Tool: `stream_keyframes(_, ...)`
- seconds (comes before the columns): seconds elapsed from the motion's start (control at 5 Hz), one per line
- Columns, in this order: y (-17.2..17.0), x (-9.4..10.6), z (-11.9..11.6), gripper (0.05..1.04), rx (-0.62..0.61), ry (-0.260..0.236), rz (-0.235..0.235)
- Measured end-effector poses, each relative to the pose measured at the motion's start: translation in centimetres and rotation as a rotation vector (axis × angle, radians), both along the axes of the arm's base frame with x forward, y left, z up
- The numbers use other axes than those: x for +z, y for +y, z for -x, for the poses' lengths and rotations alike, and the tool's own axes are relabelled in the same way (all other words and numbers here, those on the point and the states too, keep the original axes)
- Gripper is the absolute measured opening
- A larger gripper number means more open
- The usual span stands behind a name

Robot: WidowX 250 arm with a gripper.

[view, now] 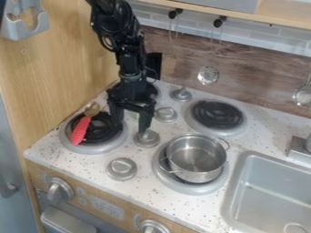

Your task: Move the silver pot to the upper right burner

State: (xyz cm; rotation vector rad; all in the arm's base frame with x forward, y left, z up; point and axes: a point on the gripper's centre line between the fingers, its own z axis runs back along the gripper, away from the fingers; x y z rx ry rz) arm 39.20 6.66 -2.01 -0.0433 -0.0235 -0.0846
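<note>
The silver pot [195,157] rests upright on the lower right burner [193,189], toward the front edge of the speckled countertop [141,193] and beside the sink [273,193]. The gripper [129,128] is positioned between the pot and the lower left burner [92,149], jaws spread apart. A red-handled spoon [81,130] lies on that burner; the upper right burner [215,114] is nearer the countertop's rear edge.

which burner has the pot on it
The lower right burner, beside the sink: it alone has the silver pot on it; the lower left one bears a red-handled utensil.
</note>
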Motion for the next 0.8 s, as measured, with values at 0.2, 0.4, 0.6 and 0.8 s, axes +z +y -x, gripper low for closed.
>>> stream_keyframes(0.2,-3.7,1.9,0.3,0.999,-0.112,-0.034,0.054)
stream_keyframes(0.4,-8.1,4.7,0.8,0.999,-0.242,-0.084,0.039)
stream_keyframes(0.6,-12.4,6.1,1.8,0.999,-0.371,-0.124,0.024)
stream_keyframes(0.8,-17.0,6.1,3.0,0.999,-0.475,-0.151,0.048)
